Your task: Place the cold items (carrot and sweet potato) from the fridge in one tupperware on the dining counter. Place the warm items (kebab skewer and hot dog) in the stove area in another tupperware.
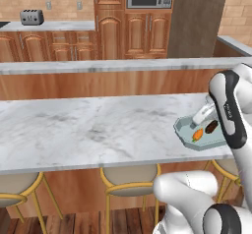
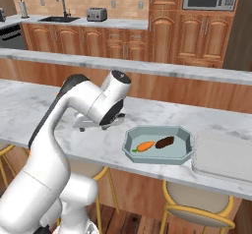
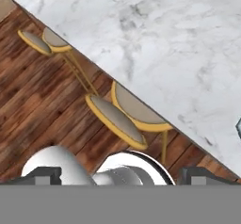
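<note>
Stools [image 3: 123, 117]: round grey pads, yellow metal frames, tucked under the worktop [image 2: 29, 105] edge over wood-plank floor.
Worktop: white-grey veined marble, long, straight-edged, broad bare stretch to the left.
Fingers [image 3: 117, 175]: two dark tips, spread wide, holding nothing, above the worktop's front edge.
Tupperware [image 2: 158, 158]: teal, octagonal, shallow, near the front edge right of the arm; holds carrot [image 2: 144, 146], orange and tapered, just beside sweet potato [image 2: 165, 142], dark brown and oblong.
Second tupperware [image 2: 224, 161]: pale grey, rectangular, just right of the teal one.
</note>
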{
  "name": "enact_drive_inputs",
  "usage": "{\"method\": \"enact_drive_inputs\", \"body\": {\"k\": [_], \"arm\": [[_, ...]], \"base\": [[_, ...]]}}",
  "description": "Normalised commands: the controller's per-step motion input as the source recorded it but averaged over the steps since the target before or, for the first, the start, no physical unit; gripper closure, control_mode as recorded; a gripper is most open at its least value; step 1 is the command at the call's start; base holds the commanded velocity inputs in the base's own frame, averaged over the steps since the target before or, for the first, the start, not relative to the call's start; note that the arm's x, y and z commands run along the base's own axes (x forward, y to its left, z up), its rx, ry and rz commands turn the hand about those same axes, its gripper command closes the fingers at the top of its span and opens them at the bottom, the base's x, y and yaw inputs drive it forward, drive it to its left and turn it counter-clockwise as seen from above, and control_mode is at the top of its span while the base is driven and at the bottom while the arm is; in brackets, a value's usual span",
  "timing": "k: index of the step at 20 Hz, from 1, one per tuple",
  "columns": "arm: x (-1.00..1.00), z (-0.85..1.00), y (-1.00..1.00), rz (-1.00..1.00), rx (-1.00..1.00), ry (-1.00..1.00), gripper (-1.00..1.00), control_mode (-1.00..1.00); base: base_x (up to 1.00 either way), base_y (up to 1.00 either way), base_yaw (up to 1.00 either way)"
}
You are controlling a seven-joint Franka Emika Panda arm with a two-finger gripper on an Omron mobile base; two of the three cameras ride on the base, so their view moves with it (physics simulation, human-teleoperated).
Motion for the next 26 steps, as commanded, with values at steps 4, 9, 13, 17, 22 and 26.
{"method": "enact_drive_inputs", "body": {"k": [4,9,13,17,22,26], "arm": [[-0.23,0.11,0.74,-0.5,0.0,0.12,-1.0,-1.0],[-0.04,-0.02,0.74,-0.44,0.0,0.05,-1.0,-1.0],[0.0,-0.13,0.25,-0.07,-0.02,0.09,-1.0,-1.0],[0.0,-0.02,0.01,0.0,-0.01,0.04,-1.0,-1.0],[0.02,-0.01,0.05,0.0,-0.03,0.09,-1.0,-1.0],[0.0,-0.07,0.25,0.0,-0.1,0.06,-1.0,-1.0]], "base": [[0.0,0.0,0.0],[0.0,0.0,0.0],[0.0,0.0,0.0],[0.0,0.0,0.0],[0.0,0.0,0.0],[0.0,0.0,0.0]]}}
